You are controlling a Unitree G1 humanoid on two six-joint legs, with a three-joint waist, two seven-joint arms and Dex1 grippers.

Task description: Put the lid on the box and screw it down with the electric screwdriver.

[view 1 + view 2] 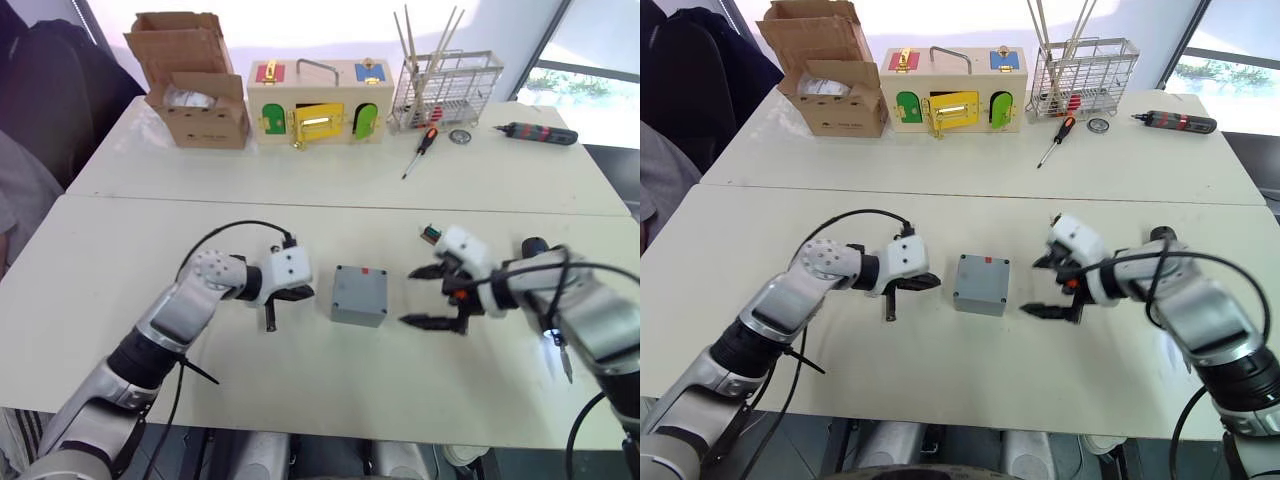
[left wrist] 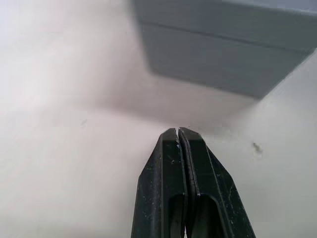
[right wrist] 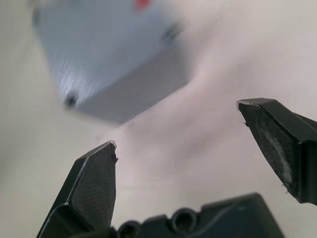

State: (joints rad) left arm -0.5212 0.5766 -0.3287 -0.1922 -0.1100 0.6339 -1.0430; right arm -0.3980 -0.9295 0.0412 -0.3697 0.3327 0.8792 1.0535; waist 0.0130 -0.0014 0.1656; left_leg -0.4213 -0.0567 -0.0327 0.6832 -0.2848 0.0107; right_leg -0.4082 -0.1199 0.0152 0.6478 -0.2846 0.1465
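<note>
- Left eye view: one grey box (image 1: 359,295) sits near the middle of the front desk (image 1: 100,290), closed on top by a flat grey lid (image 1: 361,285) with a small red mark at its far edge.
- In the right wrist view the lid's top is smooth and grey, with dark screw holes at two visible corners; whether screws sit in them cannot be told.
- The left tool (image 1: 271,318) is just to the box's left, its two black fingers pressed together and pointing down at the desk, holding nothing.
- The right tool (image 1: 432,297) is just to the box's right, its two fingers spread wide, empty, and apart from the box.
- One thick black electric screwdriver (image 1: 549,318) lies on the desk at the right edge, partly hidden behind the right arm, its thin metal bit pointing toward the near edge.
- On the back desk (image 1: 330,165), well apart from the box, stand one cardboard carton (image 1: 195,85), one wooden box with coloured doors (image 1: 318,103), and one wire rack (image 1: 445,90) with sticks standing in it.
- In front of the rack lie one orange-and-black hand screwdriver (image 1: 420,151), one small round item (image 1: 460,136), and one slim dark driver with red bands (image 1: 536,133).
</note>
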